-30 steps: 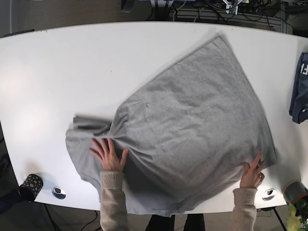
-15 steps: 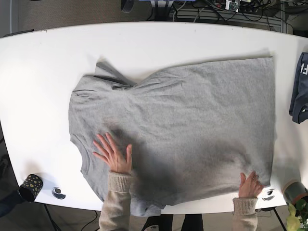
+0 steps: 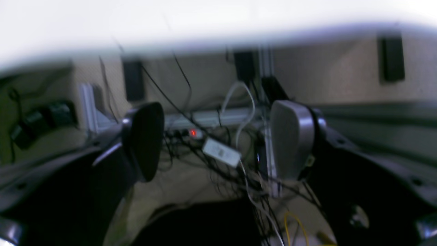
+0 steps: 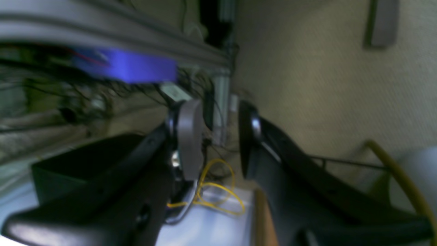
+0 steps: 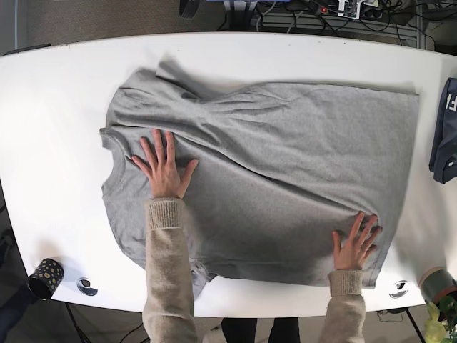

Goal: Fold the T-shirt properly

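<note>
A grey T-shirt (image 5: 271, 171) is spread flat across the white table (image 5: 57, 107), wrinkled at its 10 o'clock corner. One human hand (image 5: 163, 166) is pressed flat on the shirt at 9 o'clock, another hand (image 5: 355, 243) at 5 o'clock. A dark garment (image 5: 444, 132) lies at the table's 3 o'clock edge. The left gripper (image 3: 218, 140) and right gripper (image 4: 218, 136) are held off the table, jaws apart, nothing between them.

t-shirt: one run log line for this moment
stage: smoothing | T-shirt: spread flat on table | human hands pressing it | left gripper: open, off-table | right gripper: open, off-table
</note>
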